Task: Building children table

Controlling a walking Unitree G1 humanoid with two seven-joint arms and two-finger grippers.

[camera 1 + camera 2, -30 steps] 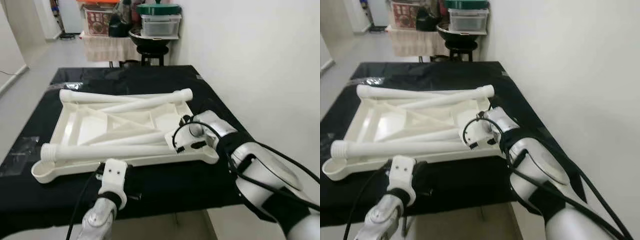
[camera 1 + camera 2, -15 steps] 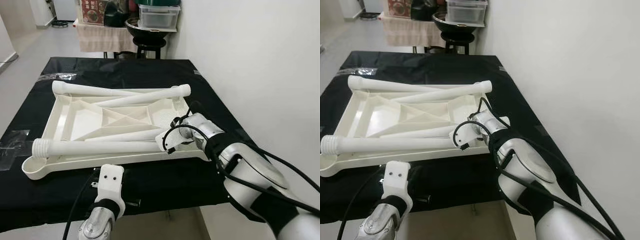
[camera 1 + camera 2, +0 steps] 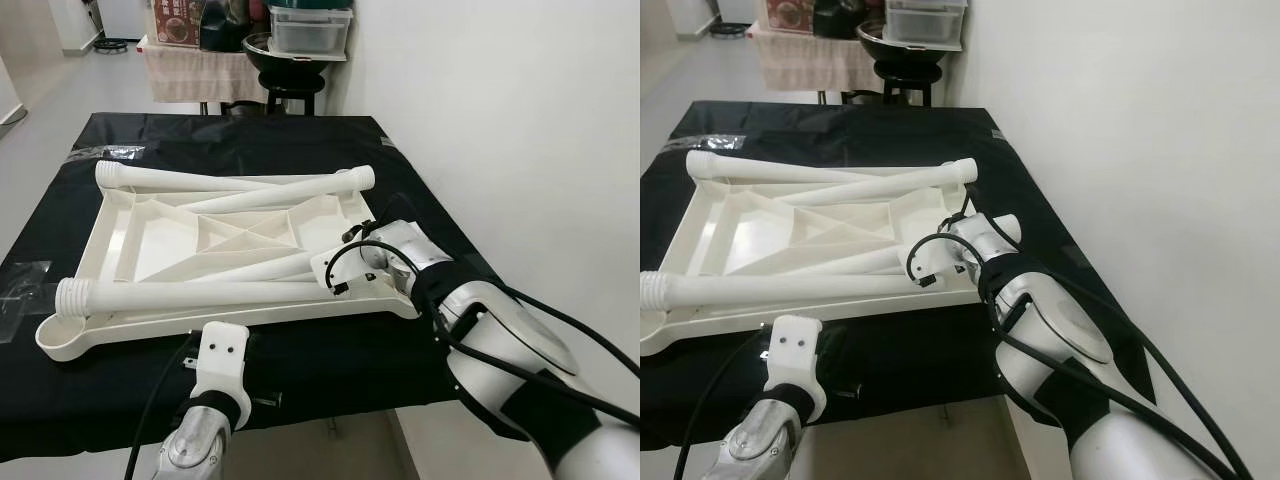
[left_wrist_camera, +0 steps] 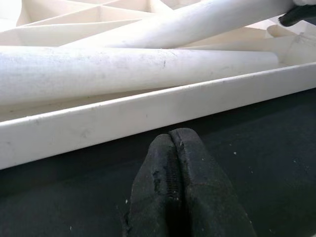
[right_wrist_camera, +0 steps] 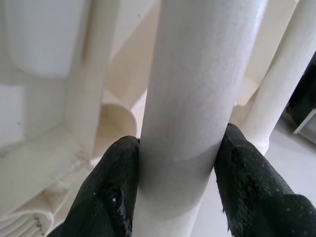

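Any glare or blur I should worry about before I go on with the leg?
Left eye view: sharp; soft sheen on the black table cover, white tabletop evenly lit. Right wrist view: table leg between the right gripper's fingers, close and slightly soft. Left wrist view: left gripper dark, tabletop rim bright, not blown out.

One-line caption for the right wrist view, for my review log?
Right gripper clamped on a white table leg, with the upturned white tabletop close behind it.

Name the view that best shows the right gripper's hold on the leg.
Right wrist view: both fingers press the white leg between them. The eye views show the right gripper from behind, its wrist hiding the contact.
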